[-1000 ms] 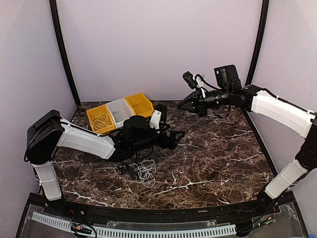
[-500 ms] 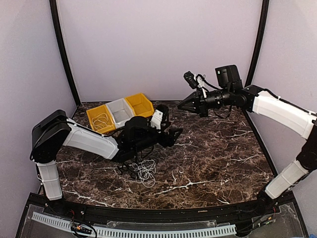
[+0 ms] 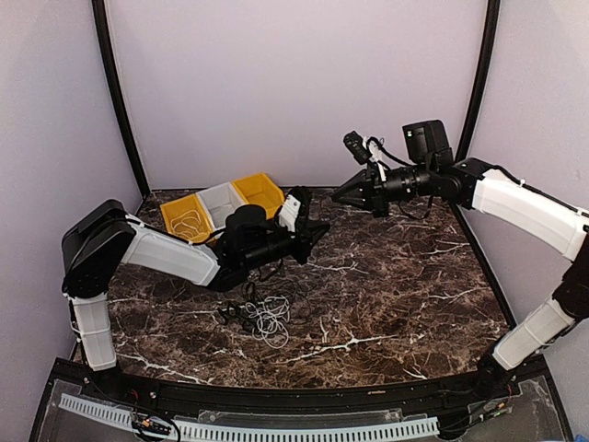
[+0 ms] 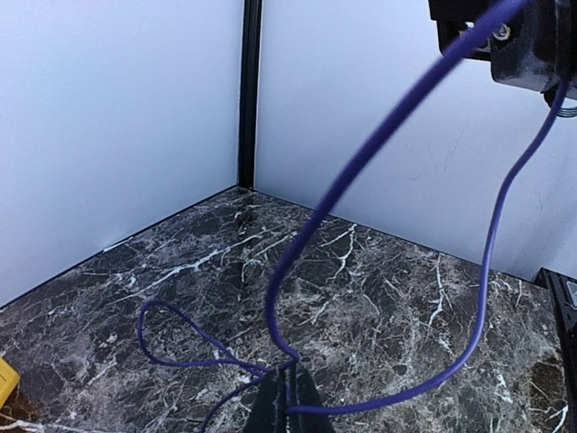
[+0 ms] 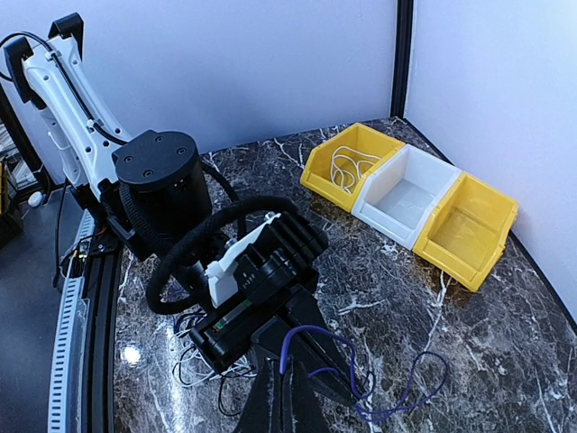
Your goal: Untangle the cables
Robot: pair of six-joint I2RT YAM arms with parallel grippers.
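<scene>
the left pincer [image 4: 287, 403] is clenched on a thin purple cable [image 4: 356, 167], which loops above the table [image 4: 379, 280] and runs up to the right pincer [image 5: 281, 406], clenched on the same cable, both raised over the far middle of the table. the other cables [image 3: 265, 318], a white and black tangle, lie on the table toward the near edge, left of centre. one white cord [image 5: 345, 167] sits in the yellow bin [image 5: 368, 133] at the far left corner.

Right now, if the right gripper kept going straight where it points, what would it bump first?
Probably the left gripper, close ahead of the right gripper. Both pinch the same purple cable. Depth is hard to judge.
</scene>
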